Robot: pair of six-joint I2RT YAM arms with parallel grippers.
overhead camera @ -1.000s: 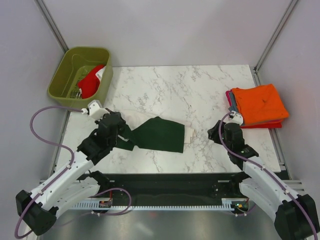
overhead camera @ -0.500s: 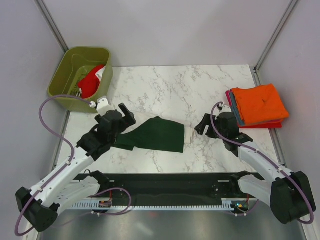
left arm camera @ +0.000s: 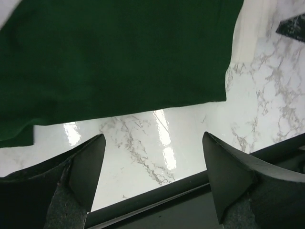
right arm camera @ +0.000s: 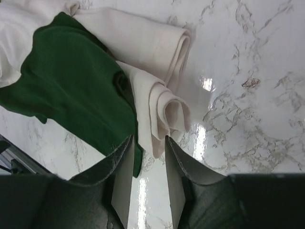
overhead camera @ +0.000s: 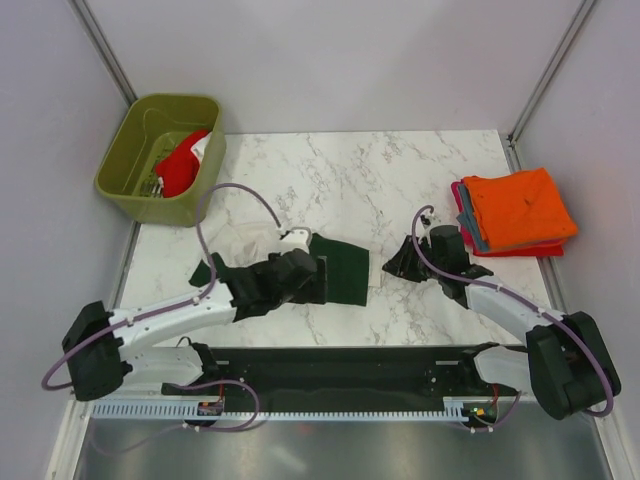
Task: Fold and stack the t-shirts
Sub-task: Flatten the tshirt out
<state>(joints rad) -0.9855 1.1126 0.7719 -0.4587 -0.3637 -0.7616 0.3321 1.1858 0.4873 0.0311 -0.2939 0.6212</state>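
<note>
A: Both arms have moved in on the t-shirt [overhead camera: 340, 268] lying mid table [overhead camera: 400, 170]. Left gripper [left arm camera: 153, 138] over its green near edge, jaws wide, empty.
B: Right gripper [right arm camera: 148, 140]?
A: Narrowed around the cream fold; cannot tell if pinched. Next fold pending.

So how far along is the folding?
Done: orange shirt tops a folded stack on the right. In hand: the cream and green shirt lies part-folded mid-table, right gripper straddling its cream fold, left gripper open beside it. Left: finish it, stack it, then the red shirt in the bin.
</note>
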